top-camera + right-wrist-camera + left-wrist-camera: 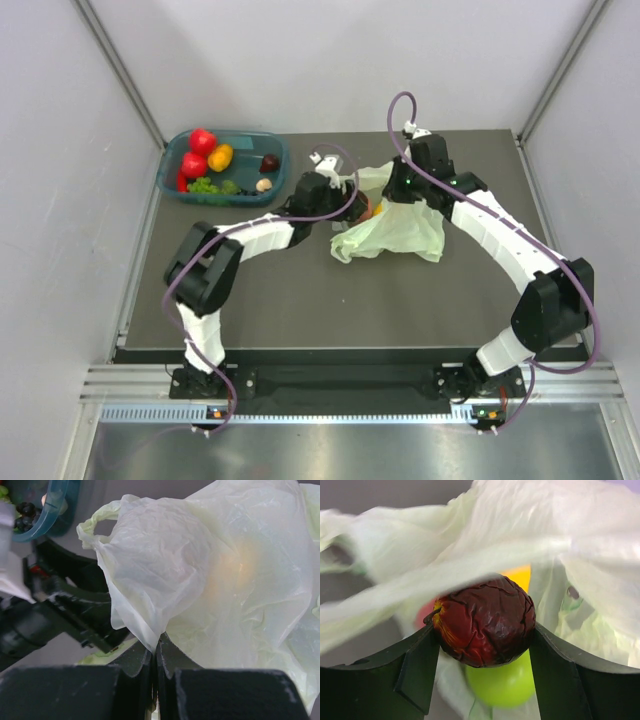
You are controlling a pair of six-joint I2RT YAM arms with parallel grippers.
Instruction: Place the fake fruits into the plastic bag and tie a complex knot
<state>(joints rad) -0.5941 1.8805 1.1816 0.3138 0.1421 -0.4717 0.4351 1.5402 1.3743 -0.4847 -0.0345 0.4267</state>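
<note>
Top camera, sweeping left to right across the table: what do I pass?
Teal basket holding loose fake fruits → left gripper, clamping a dark red fruit → pale-green plastic bag. The right gripper overlaps the bag, so I leave it out.

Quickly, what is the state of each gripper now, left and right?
Left gripper: closed on a dark red wrinkled fruit.
Right gripper: shut, pinching the plastic bag.

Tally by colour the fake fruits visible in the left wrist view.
Dark red wrinkled plastic fruit: 1
Smooth lime-green plastic fruit: 1
Yellow-orange plastic fruit: 1
Total: 3, leaving out a reddish blur at left, too unclear to count.
</note>
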